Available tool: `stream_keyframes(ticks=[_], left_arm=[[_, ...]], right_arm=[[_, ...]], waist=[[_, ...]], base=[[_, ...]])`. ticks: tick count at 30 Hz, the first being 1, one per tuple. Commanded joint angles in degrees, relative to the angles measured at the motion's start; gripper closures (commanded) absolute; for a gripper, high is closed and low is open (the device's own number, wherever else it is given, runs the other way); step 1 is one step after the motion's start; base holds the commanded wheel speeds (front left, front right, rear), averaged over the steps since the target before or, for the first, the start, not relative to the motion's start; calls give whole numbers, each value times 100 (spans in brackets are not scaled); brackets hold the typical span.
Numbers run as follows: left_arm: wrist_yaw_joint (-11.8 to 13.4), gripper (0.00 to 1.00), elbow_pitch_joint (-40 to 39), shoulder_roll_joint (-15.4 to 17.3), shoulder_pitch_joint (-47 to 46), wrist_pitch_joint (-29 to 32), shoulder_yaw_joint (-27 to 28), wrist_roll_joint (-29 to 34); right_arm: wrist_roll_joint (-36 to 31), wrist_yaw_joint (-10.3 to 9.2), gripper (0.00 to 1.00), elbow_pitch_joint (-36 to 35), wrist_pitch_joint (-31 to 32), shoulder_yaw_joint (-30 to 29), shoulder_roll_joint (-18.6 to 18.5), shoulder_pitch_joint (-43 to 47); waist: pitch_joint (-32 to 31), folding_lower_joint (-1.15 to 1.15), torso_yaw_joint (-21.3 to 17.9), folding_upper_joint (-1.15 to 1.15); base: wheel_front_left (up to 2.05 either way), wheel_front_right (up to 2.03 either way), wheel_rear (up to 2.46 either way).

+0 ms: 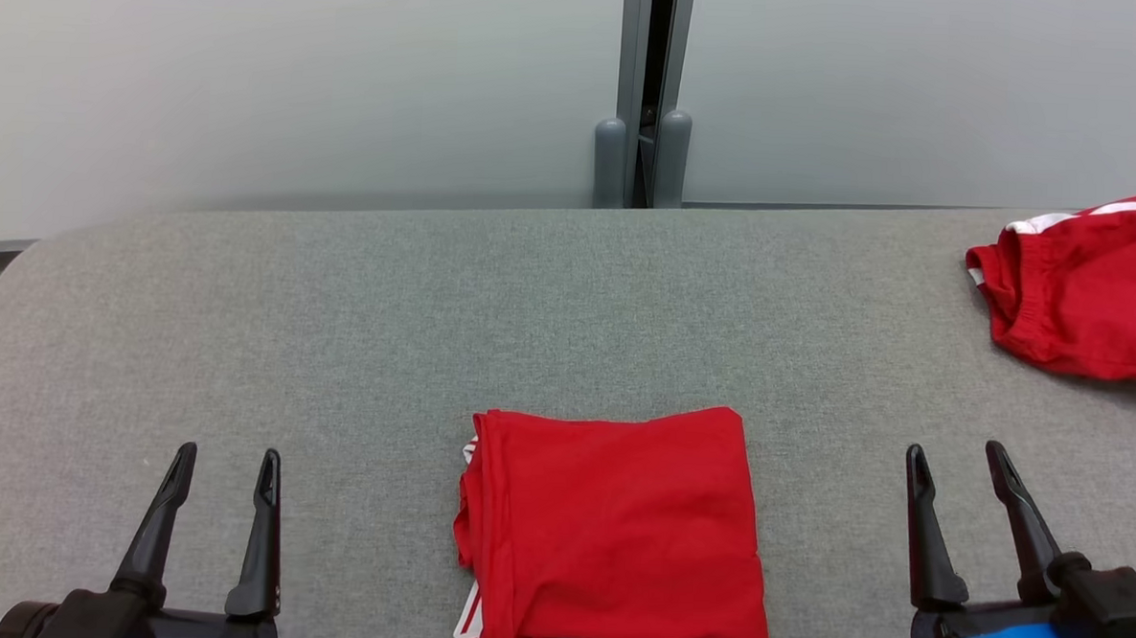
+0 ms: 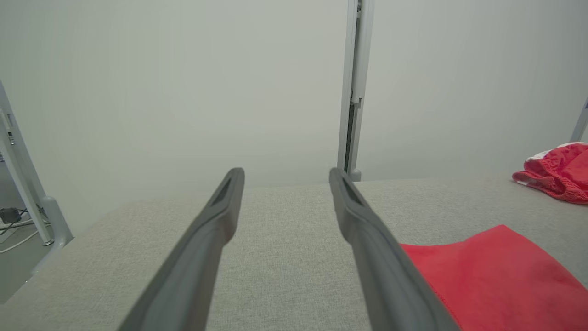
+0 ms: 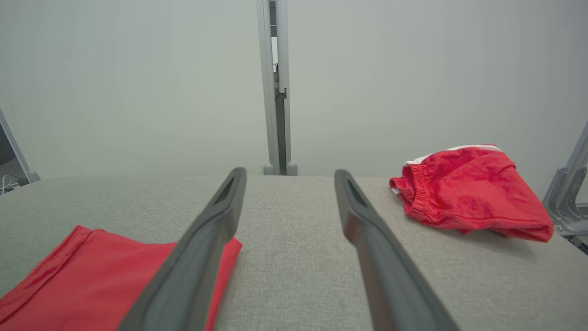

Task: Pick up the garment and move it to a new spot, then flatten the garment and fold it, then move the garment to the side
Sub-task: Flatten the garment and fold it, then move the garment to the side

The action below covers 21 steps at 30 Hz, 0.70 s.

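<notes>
Squarely at the middle of the near edge of the grey bench lies the folded red garment, a neat flat square with white stripes peeping out at its left and near folds. Bare cloth runs all round it: a wide strip back to the far edge, and a stretch on each side between it and the grippers. The left gripper hovers near the near left corner, fingers spread apart and holding nothing. The right gripper hovers over the near right part, fingers likewise spread and empty, with a blue piece at its wrist. A second red garment, crumpled and white-trimmed, sits by the far right edge, well apart from the folded one. The far left corner of the bench is rounded. Behind the far edge stands a pale wall split by a grey post.
</notes>
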Motion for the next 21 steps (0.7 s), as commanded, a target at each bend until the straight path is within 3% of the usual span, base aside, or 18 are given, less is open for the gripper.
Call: stream_keyframes(ticks=[1, 21], left_arm=[[27, 0, -33, 20, 70, -23, 50, 24], [138, 0, 82, 37, 314, -22, 49, -25]], right_arm=[[9, -2, 0, 0, -14, -39, 31, 107], [173, -2, 0, 103, 290, -69, 51, 444]], waist=[[-52, 0, 3, 0], [-316, 0, 78, 0]], base=[[0, 0, 0], [0, 0, 0]])
